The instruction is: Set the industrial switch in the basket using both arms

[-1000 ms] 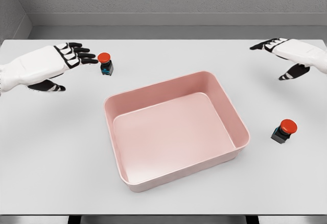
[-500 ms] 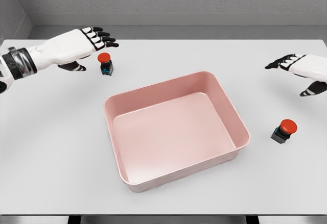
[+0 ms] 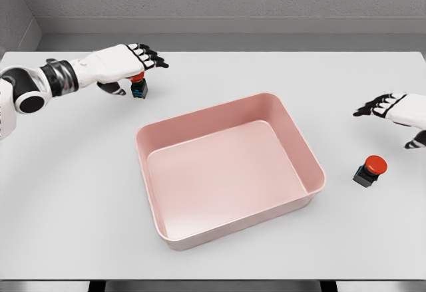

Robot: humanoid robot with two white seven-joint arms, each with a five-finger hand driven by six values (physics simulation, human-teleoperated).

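White tabletop [image 3: 73, 192]: empty pink plastic basket [image 3: 313, 165]; left hand [image 3: 123, 62] spread above red-capped switch [image 3: 138, 86]; right hand [image 3: 393, 109] relaxed near second red-capped switch [image 3: 371, 170].

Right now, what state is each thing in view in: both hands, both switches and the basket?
left hand: fingers spread open, over the far switch, holding nothing
right hand: open, above the near switch, apart from it
far switch: upright on the table, partly hidden
near switch: upright on the table, untouched
basket: empty
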